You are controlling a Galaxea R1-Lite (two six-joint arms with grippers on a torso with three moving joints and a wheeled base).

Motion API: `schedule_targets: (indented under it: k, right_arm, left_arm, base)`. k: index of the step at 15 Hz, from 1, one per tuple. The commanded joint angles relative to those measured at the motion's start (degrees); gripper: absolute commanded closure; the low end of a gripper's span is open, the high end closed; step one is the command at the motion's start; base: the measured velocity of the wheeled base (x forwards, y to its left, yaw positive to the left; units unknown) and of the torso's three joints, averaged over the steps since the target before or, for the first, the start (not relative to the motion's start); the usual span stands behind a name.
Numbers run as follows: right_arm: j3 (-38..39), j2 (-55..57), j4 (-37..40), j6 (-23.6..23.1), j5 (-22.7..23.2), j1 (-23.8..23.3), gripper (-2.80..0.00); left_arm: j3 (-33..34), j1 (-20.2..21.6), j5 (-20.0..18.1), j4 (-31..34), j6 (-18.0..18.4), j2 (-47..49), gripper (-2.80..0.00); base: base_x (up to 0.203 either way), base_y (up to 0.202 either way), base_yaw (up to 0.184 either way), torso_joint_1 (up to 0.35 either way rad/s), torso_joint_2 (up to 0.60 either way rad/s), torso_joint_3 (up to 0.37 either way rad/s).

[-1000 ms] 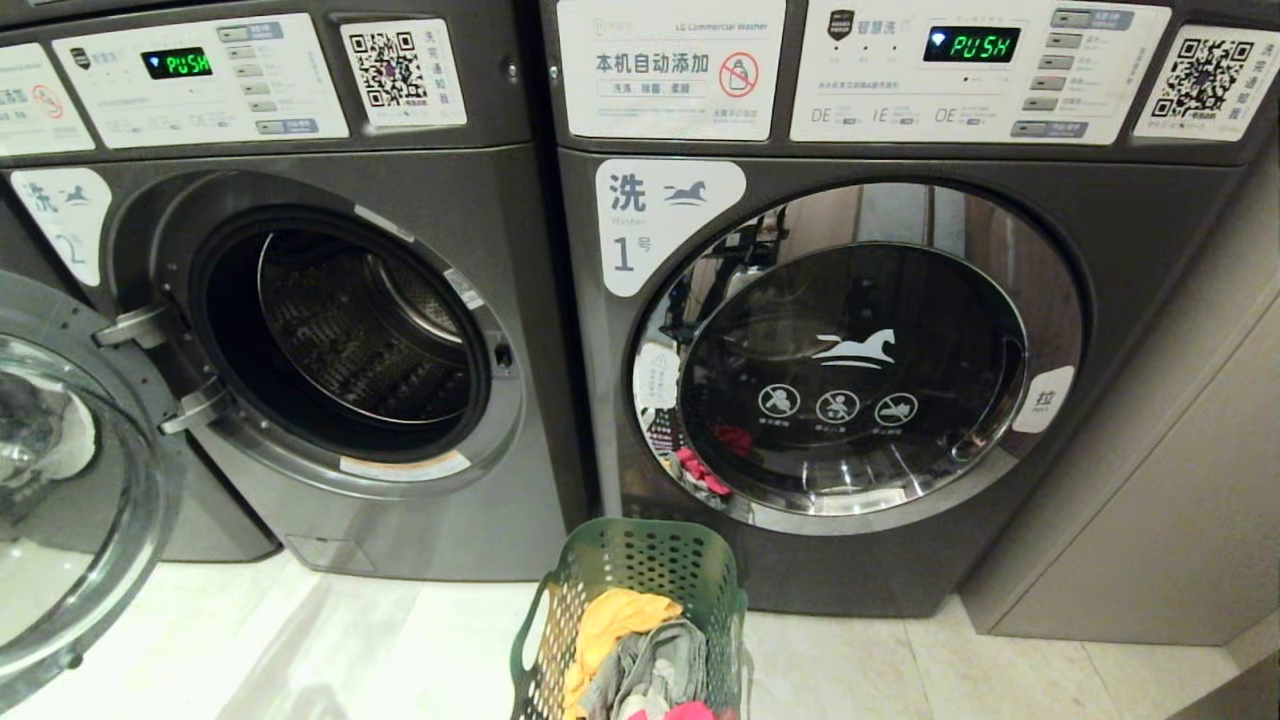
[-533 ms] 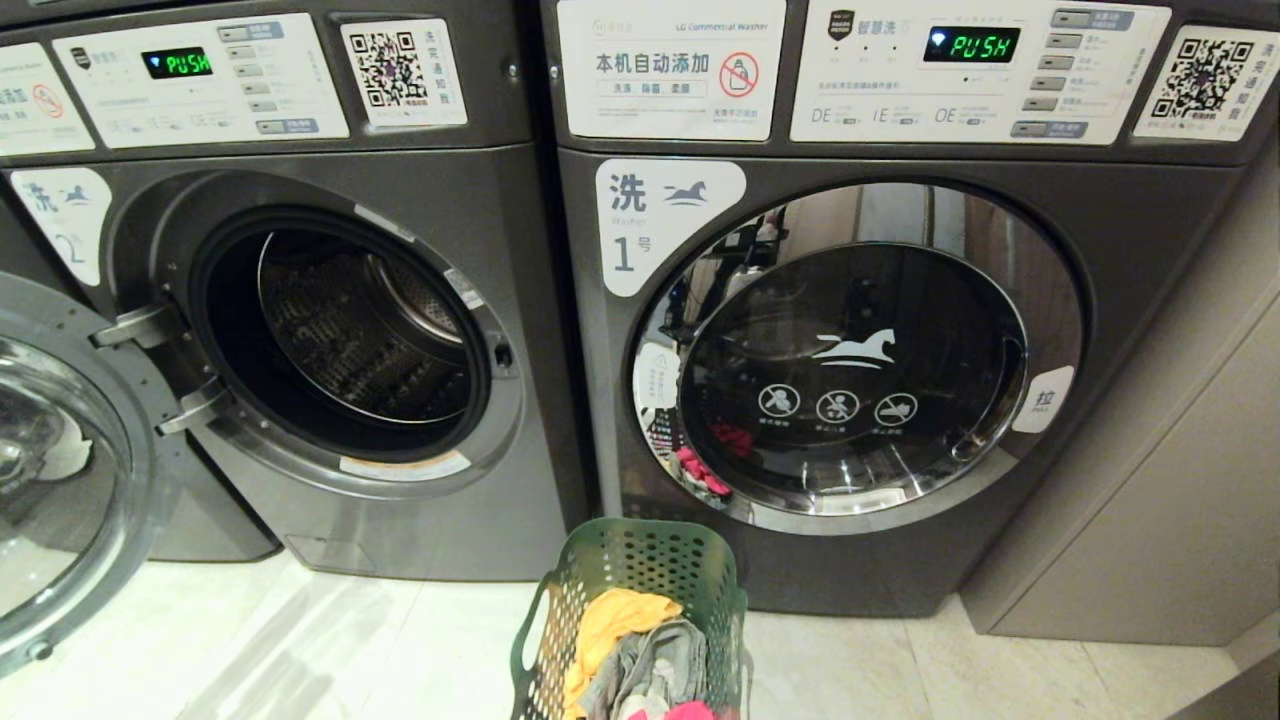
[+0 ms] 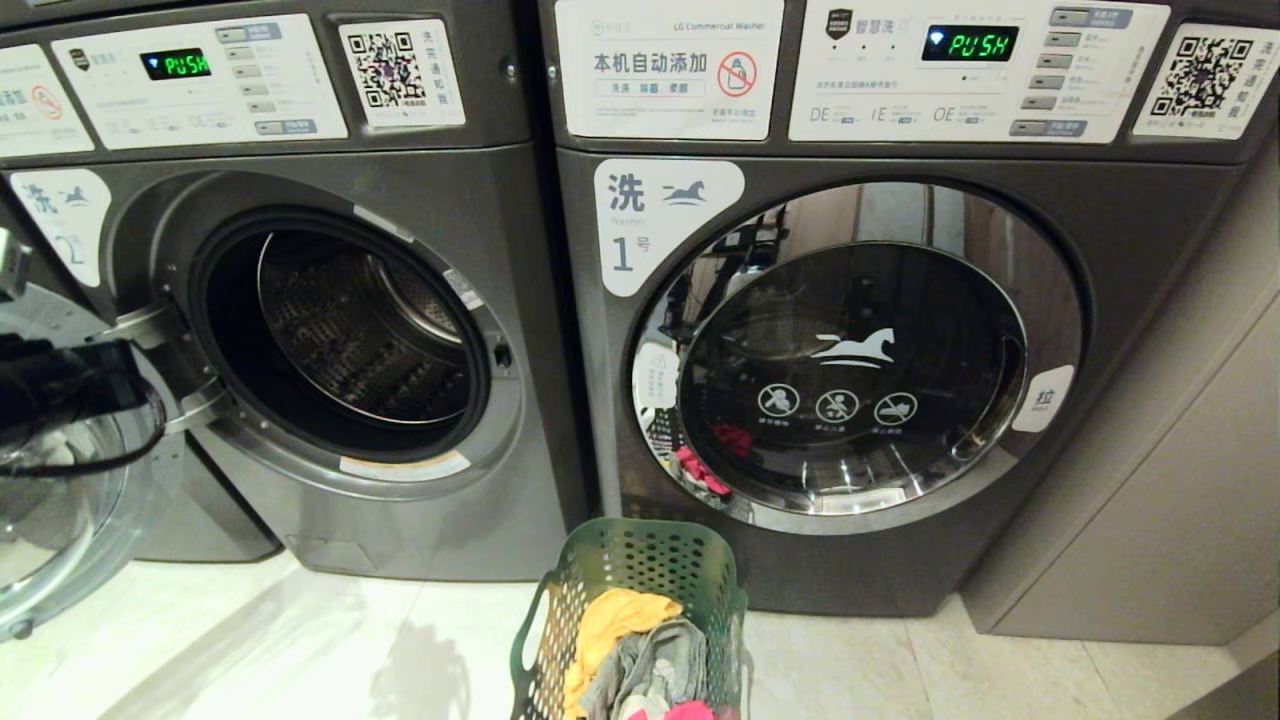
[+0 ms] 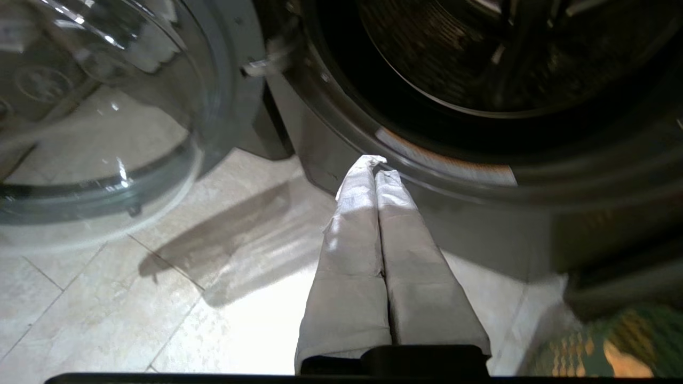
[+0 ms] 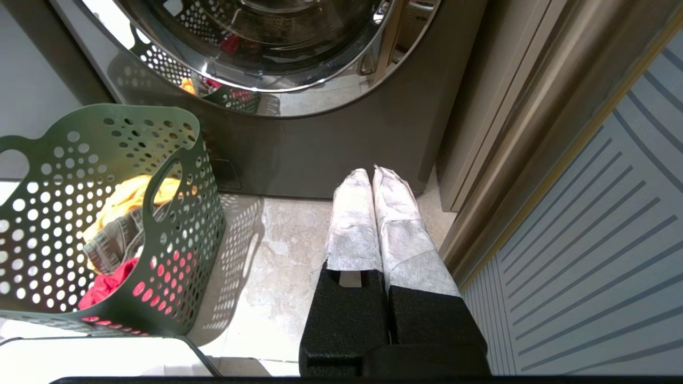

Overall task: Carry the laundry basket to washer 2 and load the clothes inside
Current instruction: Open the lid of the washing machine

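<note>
Left arm: dark, entering the head view at the left edge, in front of the swung-open glass door (image 3: 60,500) of washer 2.
Left tool (image 4: 376,165): two white-wrapped fingers (image 4: 352,234) pressed together, holding nothing, pointing at the lower rim of the open drum mouth, above the pale tiled floor (image 4: 160,298).
Right tool (image 5: 373,173): white-wrapped fingers together, empty, hanging low over the floor beside the basket, in front of the other washer.
Washers: two dark grey front-loaders side by side; washer 2 (image 3: 400,520) on the left with door open and steel drum bare; washer labelled "1" (image 3: 1130,250) on the right, chrome-rimmed door shut.
Laundry basket (image 3: 640,560): one green perforated plastic basket on the floor before washer "1", well apart from the left tool.
Clothes (image 3: 640,650): three in the basket, mustard yellow, grey, pink-red.
</note>
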Motion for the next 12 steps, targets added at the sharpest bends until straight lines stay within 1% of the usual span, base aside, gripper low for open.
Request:
schedule_targets:
  k: [1,3,5,7,8,10,12]
  right_arm:
    - [0.0,0.0,0.0,0.0,0.0,0.0,0.00]
    - [0.0,0.0,0.0,0.0,0.0,0.0,0.00]
    - [0.0,0.0,0.0,0.0,0.0,0.0,0.00]
    - [0.0,0.0,0.0,0.0,0.0,0.0,0.00]
    - [0.0,0.0,0.0,0.0,0.0,0.0,0.00]
    - [0.0,0.0,0.0,0.0,0.0,0.0,0.00]
    - [0.0,0.0,0.0,0.0,0.0,0.0,0.00]
  left_arm:
    - [7.5,-5.0,0.6,-0.1,-0.2,-9.5,0.00]
    - [19.3,-10.0,1.5,0.0,-0.3,-18.9,0.00]
    - [31.3,-13.0,1.3,0.2,0.3,-30.3,0.00]
    - [41.6,-13.9,-2.7,1.1,2.3,-43.0,0.00]
    - [43.9,-14.1,-4.6,4.2,3.2,-50.1,0.00]
    - [46.2,-14.0,-8.7,11.3,4.3,-64.3,0.00]
    - [48.1,-13.5,-11.8,15.1,4.3,-77.5,0.00]
  base:
    - [0.000,0.000,0.000,0.000,0.00,0.000]
    - [0.000,0.000,0.000,0.000,0.00,0.000]
    - [0.000,0.000,0.000,0.000,0.00,0.000]
    - [0.000,0.000,0.000,0.000,0.00,0.000]
    - [0.000,0.000,0.000,0.000,0.00,0.000]
    - [0.000,0.000,0.000,0.000,0.00,0.000]
    - [0.000,0.000,0.000,0.000,0.00,0.000]
